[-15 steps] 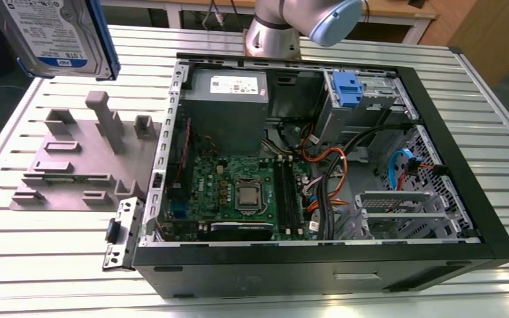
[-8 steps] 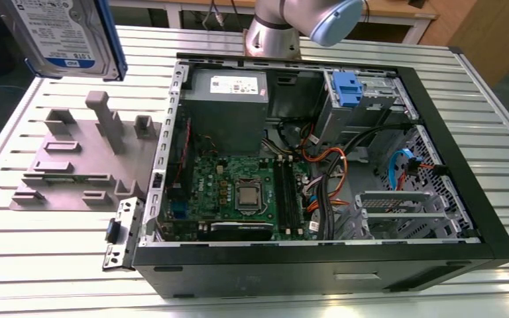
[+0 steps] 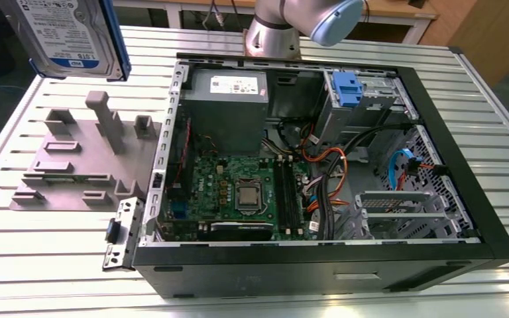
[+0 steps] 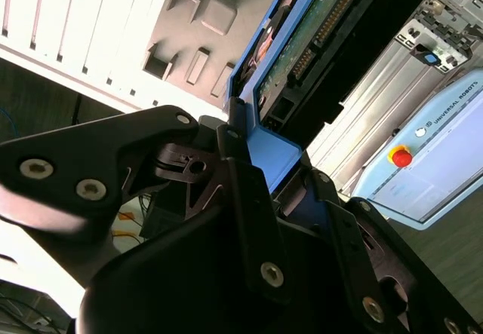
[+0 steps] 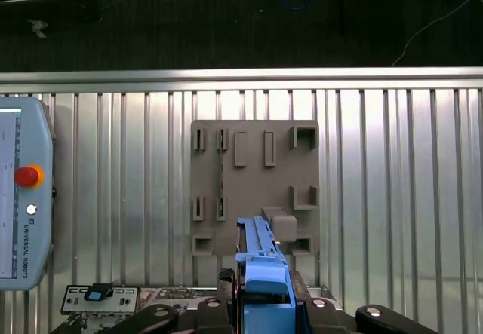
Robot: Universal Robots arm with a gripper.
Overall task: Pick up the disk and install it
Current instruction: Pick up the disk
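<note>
Disk [image 3: 73,36] held aloft, at about 10 o'clock from the open computer case [image 3: 325,165] in the exterior view.

The fingers [image 4: 245,191] were clamped on the blue carrier frame at one end of the disk, which stood on edge with its long axis running straight out from them. It hung above the grey fixture [image 3: 77,159] on the bench [image 3: 42,265], well apart from the case.

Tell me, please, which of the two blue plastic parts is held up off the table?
The blue frame around the disk, clamped in the gripper above the grey fixture; the other blue bracket sits inside the computer case.
</note>
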